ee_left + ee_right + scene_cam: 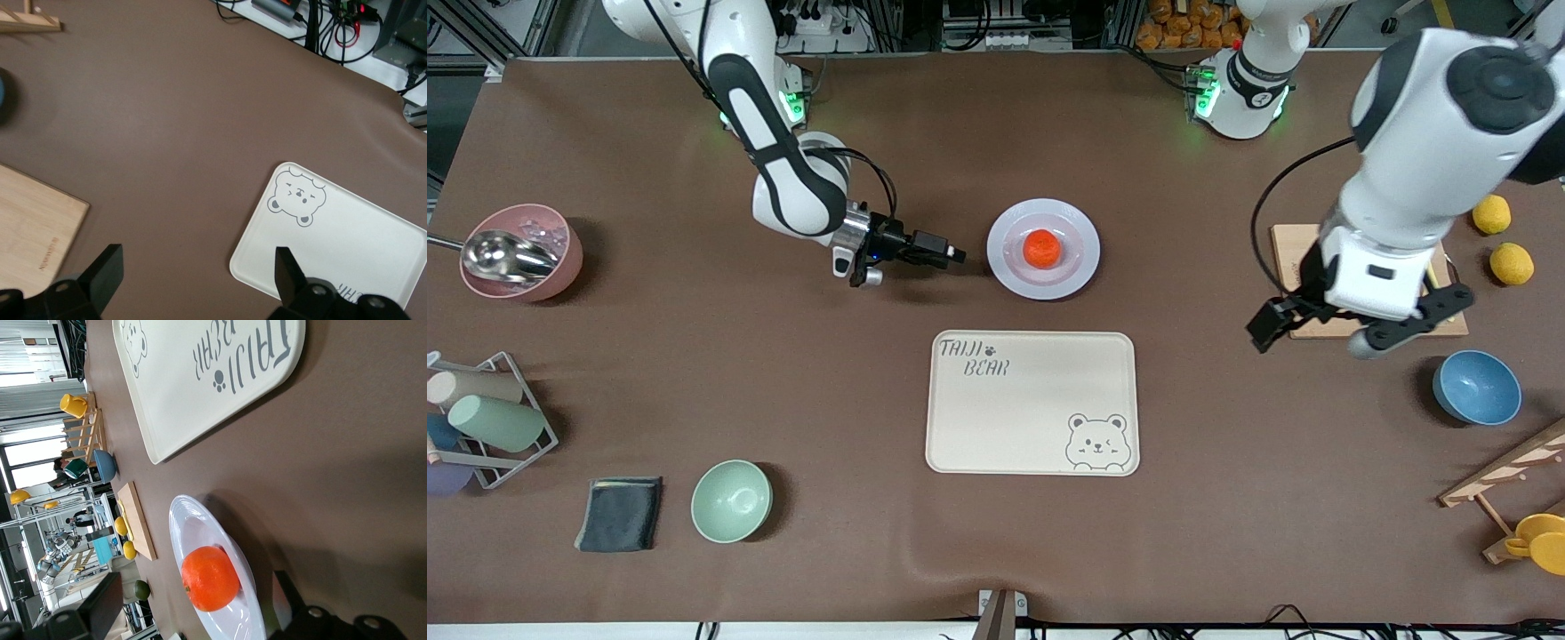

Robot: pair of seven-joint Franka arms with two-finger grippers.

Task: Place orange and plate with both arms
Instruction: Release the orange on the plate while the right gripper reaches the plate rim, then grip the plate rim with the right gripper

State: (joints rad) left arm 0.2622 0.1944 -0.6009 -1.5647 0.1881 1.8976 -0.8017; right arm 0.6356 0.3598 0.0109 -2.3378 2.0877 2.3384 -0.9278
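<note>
Nearest the camera lies the tray (1032,403), bare; farther off, the orange (1041,248) sits on the plate (1043,249). Right gripper (951,255), jaws wide, hangs just beside the plate's rim, so the approach seems under way; gripping the rim is likely next. Left gripper (1359,328) moves, wide, over the table between the board (1294,252) and the tray.

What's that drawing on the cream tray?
A bear's face in one corner of the tray, plus "TAIJI BEAR" lettering with a paw print; the front view shows it best.

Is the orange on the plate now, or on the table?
On the plate. The orange sits in the middle of the plate; the right wrist view shows it resting in the plate's hollow.
</note>
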